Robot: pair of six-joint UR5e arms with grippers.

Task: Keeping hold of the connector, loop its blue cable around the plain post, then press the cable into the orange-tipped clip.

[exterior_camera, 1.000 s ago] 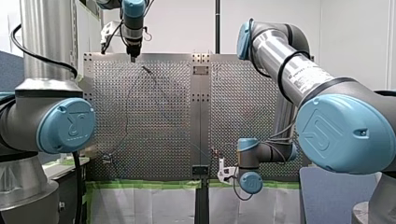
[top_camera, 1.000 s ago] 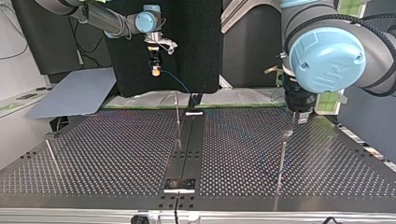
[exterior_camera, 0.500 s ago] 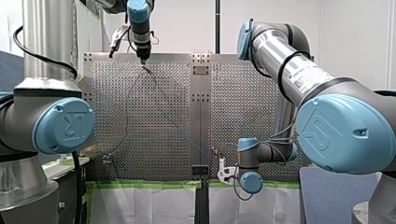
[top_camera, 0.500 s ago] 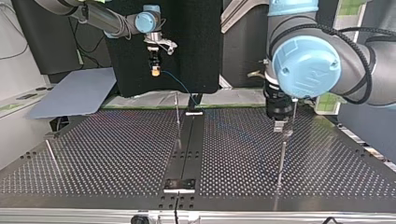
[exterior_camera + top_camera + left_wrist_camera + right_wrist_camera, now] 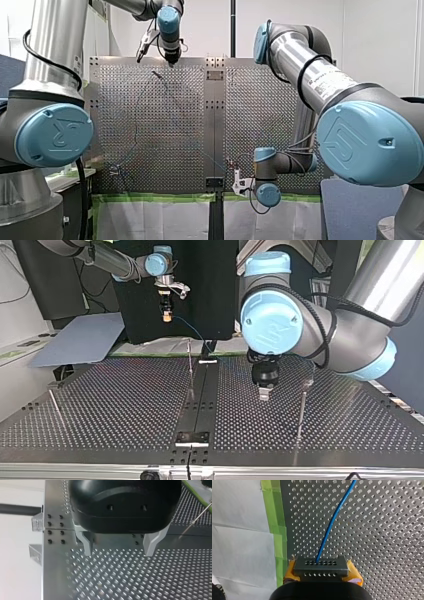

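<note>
Perforated panel stands before my left pincer (image 5: pixel 119 552), fingers spread and empty; my right pincer (image 5: pixel 322 574) clamps the connector (image 5: pixel 321 566) trailing blue cable (image 5: pixel 332 522).

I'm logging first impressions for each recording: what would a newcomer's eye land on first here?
In the top view, my left arm's big blue-capped joint fills the middle, with my left gripper hanging open and empty in front of the perforated panel. In the right wrist view, my right gripper with yellow pads is shut on a dark connector, from which a blue cable runs out across the upright panel.
</note>
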